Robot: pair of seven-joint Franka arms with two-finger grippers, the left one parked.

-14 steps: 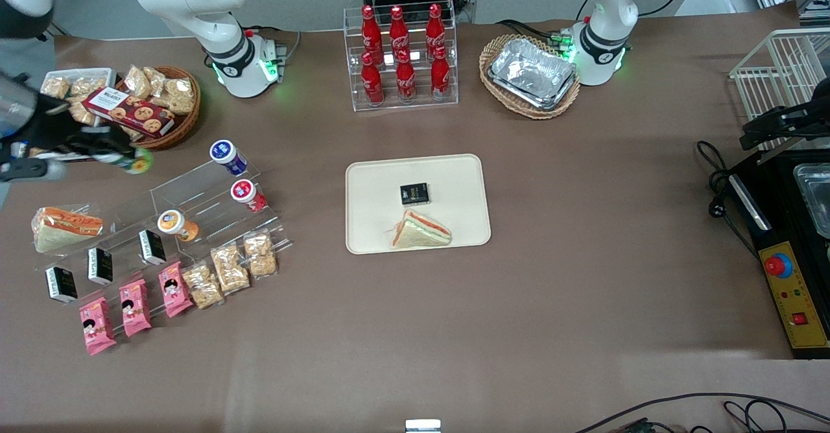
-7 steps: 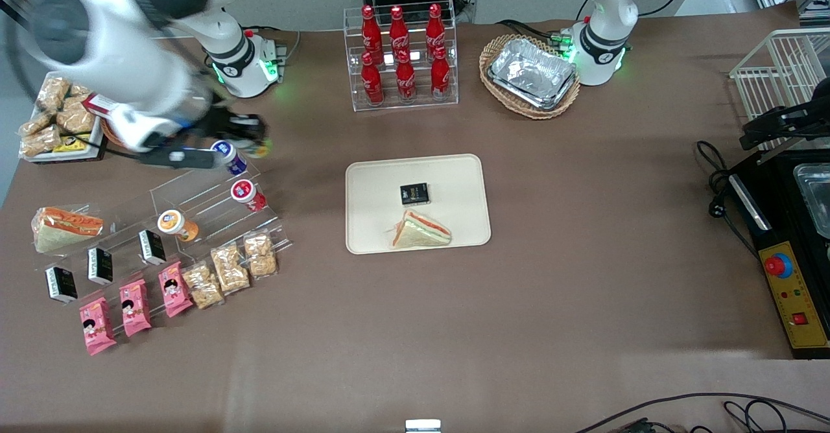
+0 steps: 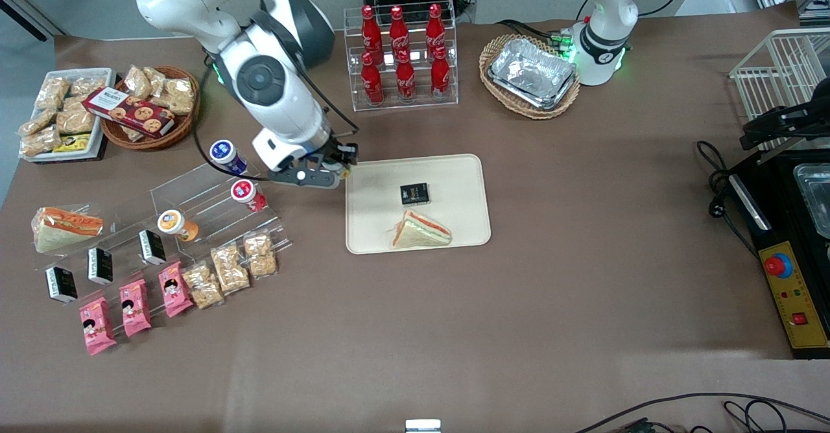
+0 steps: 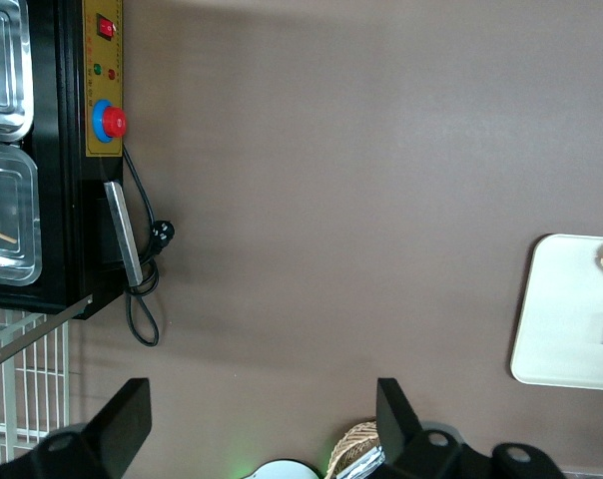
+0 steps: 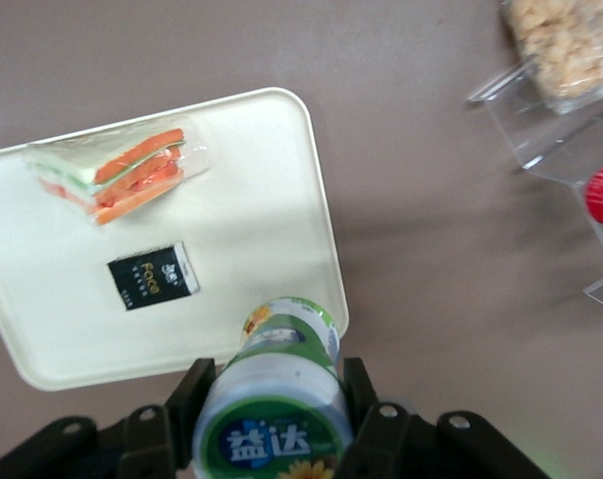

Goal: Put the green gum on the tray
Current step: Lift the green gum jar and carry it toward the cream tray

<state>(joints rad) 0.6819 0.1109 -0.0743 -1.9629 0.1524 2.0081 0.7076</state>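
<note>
Right arm has swung in from the working arm's end of the tabletop since a second ago: back then the pincer was out by the cookie basket with the bottle; half a second ago it was over the clear acrylic rack; now it sits at the tray's corner. Nothing else on the tabletop has moved.

Pincer is clamped on the green gum, fingers pressed on both sides of the bottle, just under the whitish-green lid. In the front view the bottle is hidden under the wrist. The wrist view shows it held above the tray, over the rounded corner nearest the acrylic rack, not touching the tray surface as far as I can tell.

Arm pose: elbow up high near the cola bottle stand, forearm slanting down toward the tray, wrist pointing down at the tabletop.

On the tray: a wrapped sandwich at the edge nearer the front camera, and a small black packet mid-tray, apart from each other. The blue-lidded bottle and red-lidded bottle sit on the rack, beside the arm.
</note>
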